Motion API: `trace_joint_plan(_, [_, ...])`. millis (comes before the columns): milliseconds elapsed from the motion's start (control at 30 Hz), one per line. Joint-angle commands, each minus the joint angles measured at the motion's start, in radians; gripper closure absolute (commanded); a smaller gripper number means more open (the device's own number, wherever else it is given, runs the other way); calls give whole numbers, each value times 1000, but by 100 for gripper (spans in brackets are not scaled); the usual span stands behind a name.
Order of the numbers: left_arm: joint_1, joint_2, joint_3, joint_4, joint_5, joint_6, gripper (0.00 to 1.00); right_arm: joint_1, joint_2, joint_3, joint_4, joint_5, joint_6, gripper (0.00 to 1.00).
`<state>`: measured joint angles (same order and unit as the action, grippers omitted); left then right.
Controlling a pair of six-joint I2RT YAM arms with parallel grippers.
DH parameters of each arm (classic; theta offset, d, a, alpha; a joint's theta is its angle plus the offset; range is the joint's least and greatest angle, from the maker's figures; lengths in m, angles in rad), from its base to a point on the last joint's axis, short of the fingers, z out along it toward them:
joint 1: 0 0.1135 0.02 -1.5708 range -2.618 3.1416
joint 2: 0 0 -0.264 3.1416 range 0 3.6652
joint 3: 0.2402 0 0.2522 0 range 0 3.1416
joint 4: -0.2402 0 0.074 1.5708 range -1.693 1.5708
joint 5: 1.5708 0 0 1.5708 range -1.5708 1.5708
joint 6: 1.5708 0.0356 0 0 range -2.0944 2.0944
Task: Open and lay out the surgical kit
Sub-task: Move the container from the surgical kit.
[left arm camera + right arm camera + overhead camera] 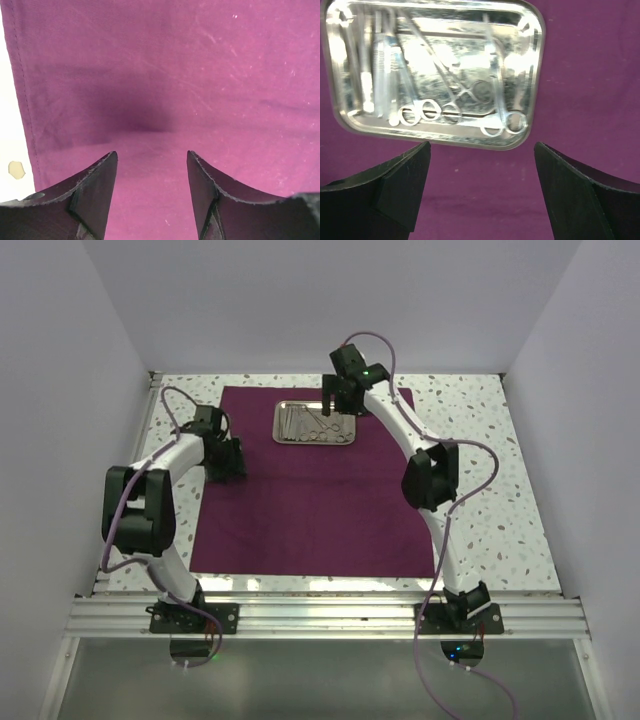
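Note:
The surgical kit lies opened out: its maroon cloth (300, 510) is spread flat on the table. A shiny steel tray (315, 442) rests on the cloth's far middle, holding several thin silver instruments (312, 423). My left gripper (232, 458) hovers low over the cloth's left side, open, with only purple fabric (200, 75) between its fingers (100, 190). My right gripper (335, 405) hangs at the tray's right end, open and holding nothing. In the right wrist view the tray (536, 75) lies just beyond the gripper (482, 145), with ring-handled scissors and forceps (465, 92) inside.
The speckled white table (470, 440) shows around the cloth on all sides. Its bare surface (10, 130) lies just left of the cloth's hemmed edge in the left wrist view. White walls close in the left, right and far sides. The arm bases stand on the metal rail (320, 618) at the near edge.

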<state>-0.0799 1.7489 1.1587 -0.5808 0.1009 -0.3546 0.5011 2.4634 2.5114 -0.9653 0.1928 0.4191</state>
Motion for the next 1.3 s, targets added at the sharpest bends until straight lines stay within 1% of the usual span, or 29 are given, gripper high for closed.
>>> trace_joint_plan(0, [-3,-9,21,91,-21,-3,39,-22,-24,-52,37,26,-5,14])
trace_joint_plan(67, [-3,32,117,113,-12,-7,39,-38,-38,-103,59,40,0,18])
trace_joint_plan(100, [-3,59,166,104,-12,-9,42,-50,-37,-108,62,45,4,28])
trace_joint_plan(133, [-3,125,270,76,-15,-9,43,-56,-29,-102,59,43,7,35])
trace_joint_plan(167, [-3,161,323,62,-15,-10,44,-67,-14,-95,59,46,17,40])
trace_joint_plan(200, [-3,194,372,58,-13,-14,44,-73,2,-85,59,45,21,47])
trace_joint_plan(233, [-3,268,471,50,-6,-27,44,-79,15,-57,57,43,26,49])
trace_joint_plan(267, [-3,309,527,41,-1,-35,45,-90,31,-40,51,25,36,50])
trace_joint_plan(300, [-3,387,632,23,16,-52,45,-96,58,-14,51,17,43,51])
trace_joint_plan(400, [-4,498,787,-2,28,-75,46,-104,97,12,48,37,55,51])
trace_joint_plan(433, [-4,562,833,-10,39,-90,46,-104,111,38,46,42,56,52])
trace_joint_plan(467, [-4,592,920,-13,46,-99,46,-107,121,52,46,45,56,52])
trace_joint_plan(533, [-9,668,1014,-4,75,-121,46,-107,152,76,54,40,56,52])
trace_joint_plan(633, [-21,722,1052,25,98,-148,46,-105,178,81,59,48,66,56])
trace_joint_plan(700, [-37,735,1049,51,108,-155,46,-105,189,79,59,53,64,60])
trace_joint_plan(967, [-99,765,1050,45,103,-130,47,-107,201,63,46,65,50,74])
trace_joint_plan(1000, [-107,759,1049,41,100,-123,50,-107,198,57,43,68,49,77])
trace_joint_plan(1133, [-123,732,994,36,77,-101,54,-107,192,41,37,79,46,81])
trace_joint_plan(1167, [-130,727,987,30,69,-96,58,-107,190,38,34,79,46,84])
trace_joint_plan(1233, [-133,713,966,13,33,-84,62,-107,187,27,31,79,47,88])
trace_joint_plan(1267, [-138,706,954,12,22,-78,64,-107,186,24,28,80,47,93])
